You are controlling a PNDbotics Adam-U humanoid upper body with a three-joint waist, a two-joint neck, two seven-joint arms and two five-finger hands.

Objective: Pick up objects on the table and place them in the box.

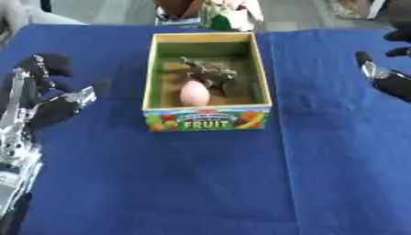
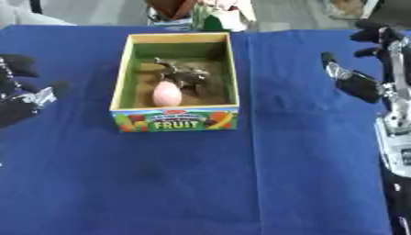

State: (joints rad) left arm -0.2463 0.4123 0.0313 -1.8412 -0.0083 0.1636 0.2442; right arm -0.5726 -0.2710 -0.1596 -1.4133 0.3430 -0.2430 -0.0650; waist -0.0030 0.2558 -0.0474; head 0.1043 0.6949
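Left hand (image 1: pixel 50 98): fingers (image 1: pixel 48 62) relaxed and spread, pointing roughly level, holding nothing; it sits over the left side of the surface, well apart from the box, arm running down along the left edge of the left eye view. Right hand (image 2: pixel 365 69): fingers (image 2: pixel 371 33) also released, loosely extended, thumb sticking out toward the box, nothing in the grasp; it sits at the right edge, best seen in the right eye view, silver forearm trailing down the right side. Both hands clear of the box, one on each side of it. Box (image 1: pixel 207 118): open-top wooden crate, light rim, green inner walls, front panel printed with fruit pictures and the word "FRUIT"; it stands upright on the far-middle part of the surface, front panel facing the robot. Inside it: a pink egg-shaped object (image 1: pixel 194 93) standing near the front-middle of the floor, and just behind it, touching or nearly so, a dark grey-brown irregular object (image 1: pixel 210 73) with bits sticking out; cannot tell what it is. Surface (image 1: pixel 208 183): covered by a blue cloth, with a fold line running front to back just right of the box. Some cluttered items show beyond the far edge, too blurred to identify.
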